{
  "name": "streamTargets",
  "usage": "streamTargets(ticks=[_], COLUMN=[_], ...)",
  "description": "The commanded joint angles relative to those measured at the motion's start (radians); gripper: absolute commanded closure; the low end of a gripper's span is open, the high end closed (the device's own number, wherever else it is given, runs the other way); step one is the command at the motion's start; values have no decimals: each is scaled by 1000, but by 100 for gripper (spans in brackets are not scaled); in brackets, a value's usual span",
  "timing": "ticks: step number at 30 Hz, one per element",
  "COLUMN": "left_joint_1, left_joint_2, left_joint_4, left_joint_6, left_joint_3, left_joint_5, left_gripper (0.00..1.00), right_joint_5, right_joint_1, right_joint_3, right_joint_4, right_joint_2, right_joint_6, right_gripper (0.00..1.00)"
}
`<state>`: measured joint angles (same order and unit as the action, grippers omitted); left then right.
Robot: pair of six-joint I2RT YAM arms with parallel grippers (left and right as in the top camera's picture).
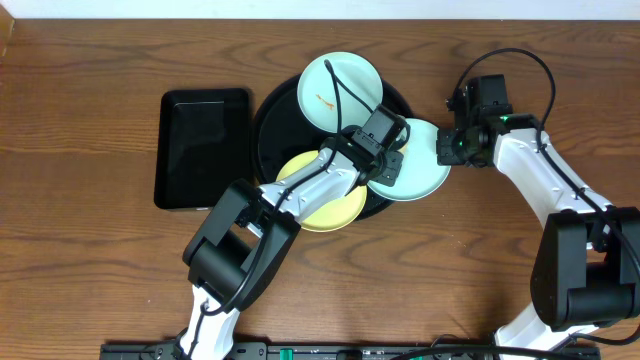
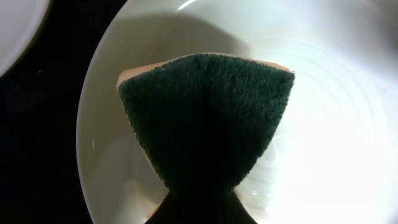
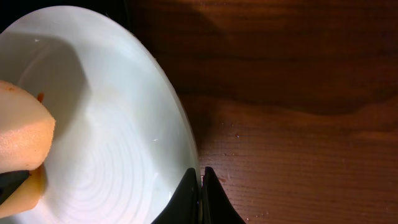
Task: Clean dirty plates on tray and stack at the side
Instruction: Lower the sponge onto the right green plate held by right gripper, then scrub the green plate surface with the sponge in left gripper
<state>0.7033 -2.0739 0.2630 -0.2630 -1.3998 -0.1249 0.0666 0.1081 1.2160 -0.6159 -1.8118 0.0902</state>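
Green scouring fibre covers the middle of the left wrist view. The tan-backed sponge (image 2: 208, 118) is pressed face down into the right-side mint plate (image 1: 425, 175), and the left pincer (image 1: 385, 160) is clamped on it. The right pincer (image 3: 200, 186) has its tips together on that plate's thin rim, on the side away from the tray, with bare table (image 3: 298, 93) just beyond. This plate lies partly over the raised edge of the round black tray (image 1: 270, 120) and partly out over the table, so it probably rests unevenly.

The yellow plate (image 1: 335, 210) sits at the tray's near edge, partly under the left arm. The far mint plate (image 1: 340, 85) rests at the back of the tray and shows an orange smear. Nothing is stacked at the side yet.

The main risk is the hold on the rim. It is a narrow pinch on a glossy edge, and a hard scrubbing stroke could lever the plate out of it or rock it on the tray's lip. A freed plate could slide into the yellow one or off onto the table. Pressing too far toward the unsupported side could tip it. The sponge is gripped at one end, so it may fold or twist and skim over the smears instead of lifting them.
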Motion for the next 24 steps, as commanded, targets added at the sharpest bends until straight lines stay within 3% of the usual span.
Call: streamTargets(ticks=[1,24], left_joint_1=[3,3], left_joint_2=[-19,-19], left_joint_4=[0,-10], left_joint_6=[-5,-5], left_joint_3=[3,12], left_joint_5=[2,3], left_gripper=[92,93], right_joint_5=[-10,-10], right_joint_1=[5,5], right_joint_3=[-9,-34], right_joint_4=[5,46], right_joint_2=[-7,-7], right_joint_6=[-10,-9], right_gripper=[99,99])
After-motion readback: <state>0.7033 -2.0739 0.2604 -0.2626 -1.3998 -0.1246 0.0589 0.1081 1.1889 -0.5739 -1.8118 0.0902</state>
